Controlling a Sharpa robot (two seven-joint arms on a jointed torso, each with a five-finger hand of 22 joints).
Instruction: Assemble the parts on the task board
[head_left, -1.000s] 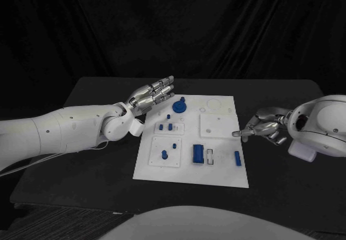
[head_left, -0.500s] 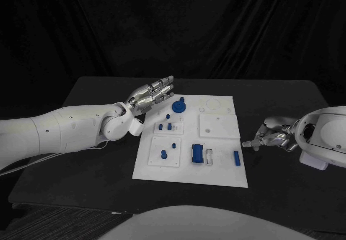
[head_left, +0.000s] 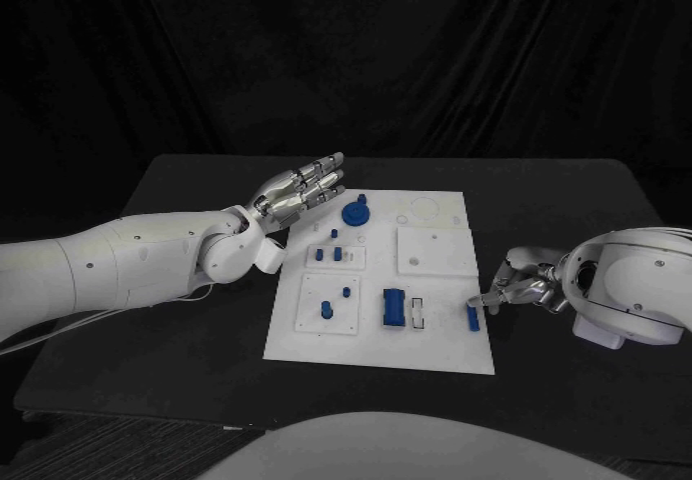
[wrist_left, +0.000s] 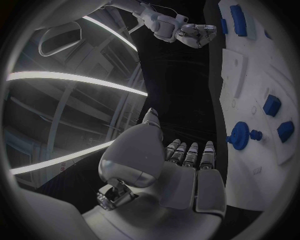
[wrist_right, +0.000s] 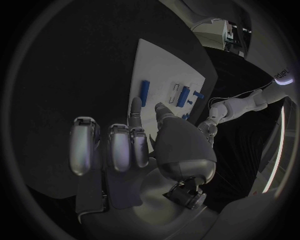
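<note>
The white task board (head_left: 433, 345) lies mid-table with blue parts on it: a round knob (head_left: 358, 211), small pegs (head_left: 336, 254), a block (head_left: 394, 307) and a slim bar (head_left: 473, 318) by its right edge. My right hand (head_left: 516, 285) hovers just off that right edge, holding nothing, with one finger stretched toward the slim bar (wrist_right: 144, 92). In the right wrist view the hand (wrist_right: 134, 145) has its thumb and that finger apart. My left hand (head_left: 296, 187) is raised flat and empty beyond the board's far left corner, near the knob (wrist_left: 239, 136).
Black tabletop (head_left: 188, 330) surrounds the board on all sides. My left forearm (head_left: 144, 260) stretches across the table's left half. A raised white square plate occupies the board's far right part.
My right hand has moved toward the near side along the board's right edge and closer to the slim blue bar. The left hand has stayed put.
</note>
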